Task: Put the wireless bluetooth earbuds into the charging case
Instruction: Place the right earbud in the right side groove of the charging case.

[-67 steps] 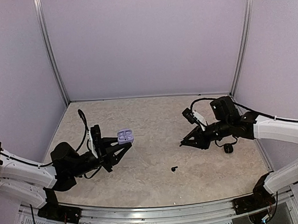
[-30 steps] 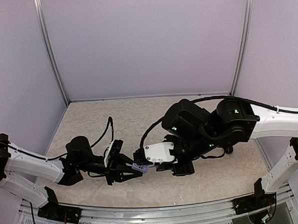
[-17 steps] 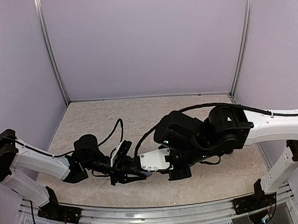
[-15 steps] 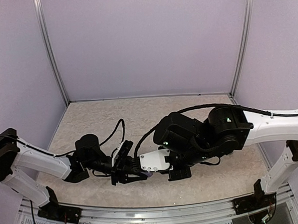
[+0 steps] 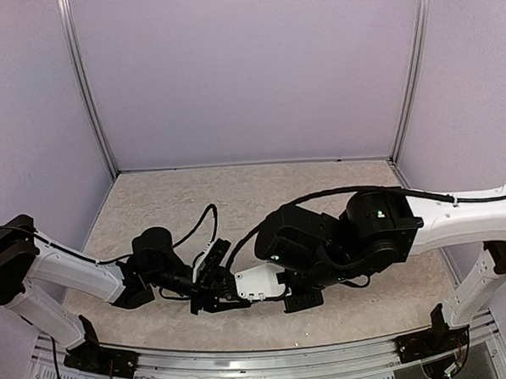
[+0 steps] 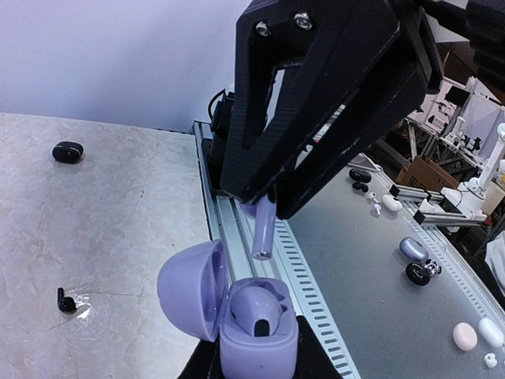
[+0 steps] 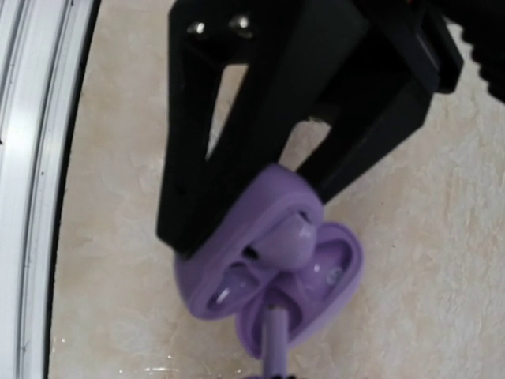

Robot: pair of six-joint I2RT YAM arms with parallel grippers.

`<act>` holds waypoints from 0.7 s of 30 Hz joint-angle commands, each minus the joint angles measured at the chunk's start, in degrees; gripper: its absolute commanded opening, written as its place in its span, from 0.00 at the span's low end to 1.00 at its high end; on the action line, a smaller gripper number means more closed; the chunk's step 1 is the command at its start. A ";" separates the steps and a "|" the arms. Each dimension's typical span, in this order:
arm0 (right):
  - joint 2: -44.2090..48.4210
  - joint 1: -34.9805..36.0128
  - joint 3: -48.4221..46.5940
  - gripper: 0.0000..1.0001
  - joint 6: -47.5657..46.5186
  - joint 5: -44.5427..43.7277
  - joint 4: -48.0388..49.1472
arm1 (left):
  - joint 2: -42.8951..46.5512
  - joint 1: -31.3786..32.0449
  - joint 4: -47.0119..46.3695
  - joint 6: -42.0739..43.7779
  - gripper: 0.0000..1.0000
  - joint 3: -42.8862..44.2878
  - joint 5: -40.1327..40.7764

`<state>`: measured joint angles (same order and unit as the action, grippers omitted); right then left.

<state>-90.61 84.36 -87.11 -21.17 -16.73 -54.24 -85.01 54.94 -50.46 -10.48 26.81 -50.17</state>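
The lilac bud point(image 6: 263, 235) hangs stem-down, pinched at its head between the closed black fingers point(image 6: 316, 103) of the right hand point(image 6: 263, 204). Its stem tip is just above the open lilac case point(image 6: 256, 320), with a small gap showing between the two. The case lid point(image 6: 189, 288) is swung open to the left in the left wrist view, exposing the moulded wells. The left hand point(image 5: 221, 291) is clamped on the case base from both sides and holds it clear of the worktop point(image 6: 118, 221), near the front rail point(image 6: 229, 229). The two hands meet at the near middle of the worktop. A black bud point(image 6: 65, 301) lies on the worktop, well apart from the case. A closed black case point(image 6: 68, 151) lies farther back.
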 commanded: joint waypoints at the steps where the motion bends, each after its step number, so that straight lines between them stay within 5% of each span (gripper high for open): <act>1: -1.20 1.02 0.37 0.05 -0.66 -0.30 -0.34 | -0.30 -0.09 -0.52 -0.62 0.00 1.58 -1.07; 21: -3.06 1.78 1.06 0.06 -1.83 -0.01 -0.01 | -0.63 1.16 1.06 0.58 0.00 2.09 -1.57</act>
<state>-92.92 85.41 -86.72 -22.02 -16.64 -54.17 -85.10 55.51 -50.37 -10.66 26.87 -50.68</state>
